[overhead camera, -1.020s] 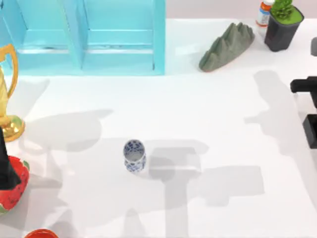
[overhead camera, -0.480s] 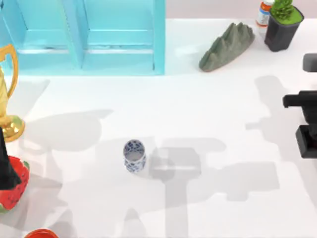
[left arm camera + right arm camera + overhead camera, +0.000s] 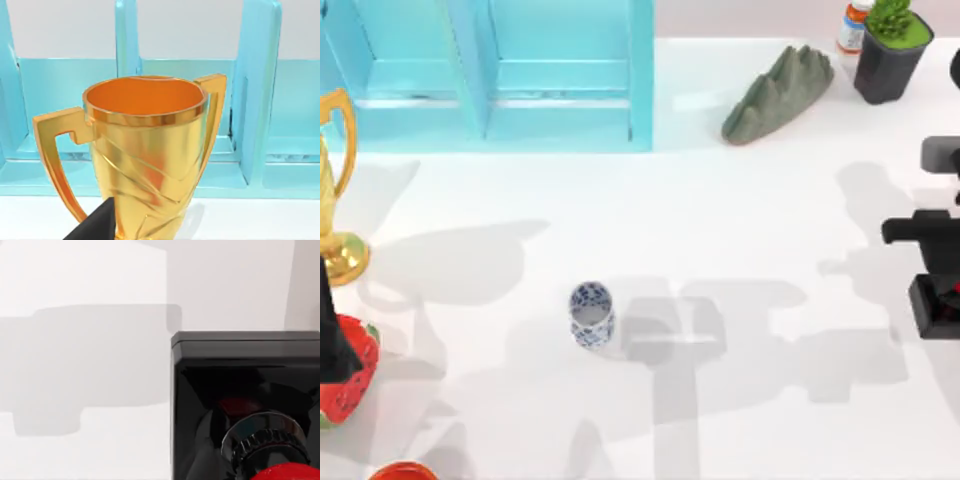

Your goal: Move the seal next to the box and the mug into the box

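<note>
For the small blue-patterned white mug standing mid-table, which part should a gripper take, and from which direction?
Probably from straight above, fingers closing across the body of the blue-patterned white mug. It stands upright with its open mouth up, shows no handle, and has bare white table on every side, so a top-down pinch across its round wall looks simplest.

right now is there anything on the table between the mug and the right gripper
Nothing but shadows: in the top view, bare white table runs from the mug to the right gripper.

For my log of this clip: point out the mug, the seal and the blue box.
mug (image 3: 591, 313), top view, on its patterned side wall below the rim.
seal (image 3: 240, 385), right wrist view, on its black square base.
blue box (image 3: 560, 75), top view, on the floor of its right compartment.
</note>
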